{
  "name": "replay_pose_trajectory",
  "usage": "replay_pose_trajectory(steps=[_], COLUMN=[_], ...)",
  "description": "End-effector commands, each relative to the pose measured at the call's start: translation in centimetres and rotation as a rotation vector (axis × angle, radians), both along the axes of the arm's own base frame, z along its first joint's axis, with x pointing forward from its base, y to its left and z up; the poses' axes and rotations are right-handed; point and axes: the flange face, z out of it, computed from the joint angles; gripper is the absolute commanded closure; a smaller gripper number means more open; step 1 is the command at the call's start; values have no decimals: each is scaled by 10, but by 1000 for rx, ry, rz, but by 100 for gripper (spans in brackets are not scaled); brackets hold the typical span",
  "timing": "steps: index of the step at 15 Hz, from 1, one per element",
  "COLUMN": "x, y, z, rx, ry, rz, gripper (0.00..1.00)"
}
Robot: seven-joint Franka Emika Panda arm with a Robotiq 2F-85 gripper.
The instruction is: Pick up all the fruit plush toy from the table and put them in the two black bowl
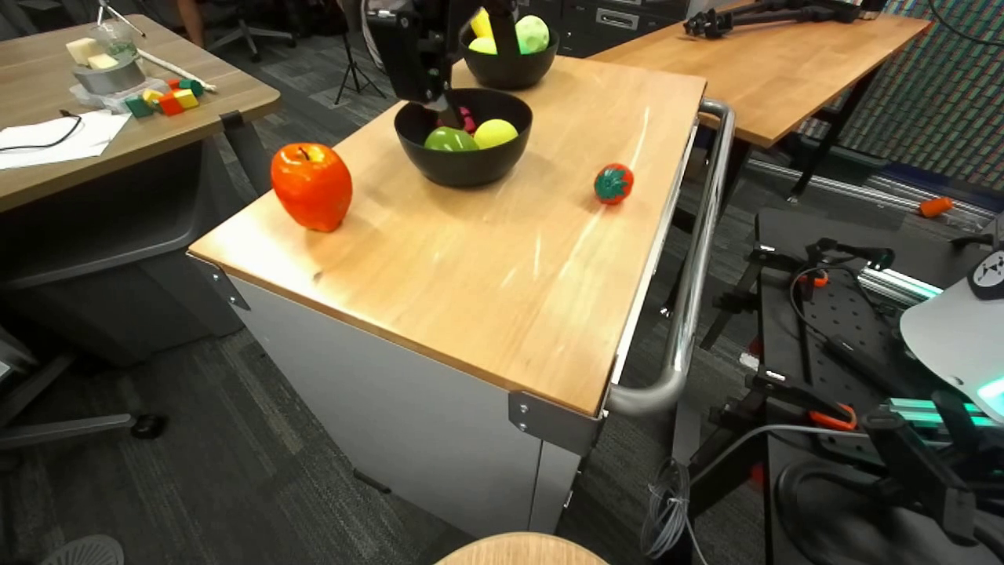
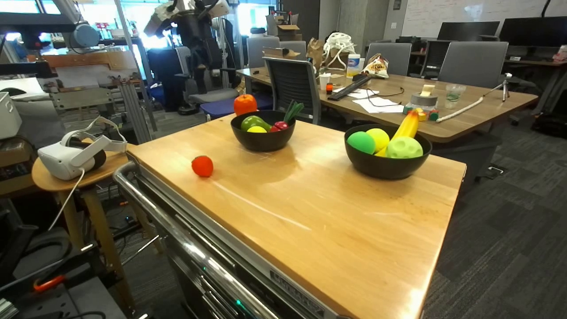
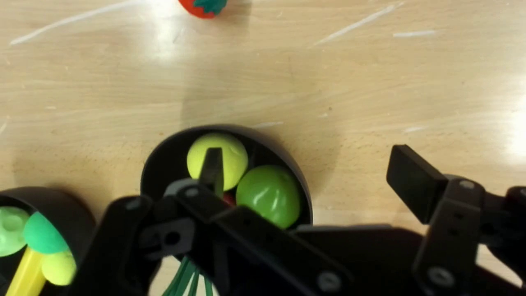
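Supporting it all, table: pale wood top marked with light streaks, a metal rail running along one side.
Gripper: hanging above the table, its fingers spread wide, wood and part of the leafy-toy bowl showing between them in the wrist view.
Banana bowl: round and black, well apart from the leafy-toy bowl in an exterior view, with four toys seen inside.
Leafy-toy bowl: also round and black, partly covered by the gripper in the wrist view, with three toys seen inside.
Red-orange apple toy: standing upright on the wood, stem up, near a table edge and apart from both bowls.
Banana: yellow, tilted, one end rising above the rim of its bowl.
Dark red toy: tucked in the leafy-toy bowl, partly hidden, its green leaves jutting past the rim.
Light green ball: dimpled, in the banana bowl, in front of the banana in an exterior view.
Green fruit: glossy, in the leafy-toy bowl, just beside a yellow ball.
Green ball: smooth, in the banana bowl, with a second yellow ball just beside it.
Strawberry toy: red, lying on the wood toward the rail side, its green crown facing the camera in an exterior view; cut off at the top of the wrist view.
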Motion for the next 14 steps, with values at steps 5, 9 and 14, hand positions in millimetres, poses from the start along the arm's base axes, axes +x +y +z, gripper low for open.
replay_pose_trajectory(steps=[5,9,14], x=[107,94,100], y=[-7,-4,15], z=[40,26,19], rx=[45,20,19], ry=[-68,38,22], rz=[235,228,243], gripper=[0,0,0])
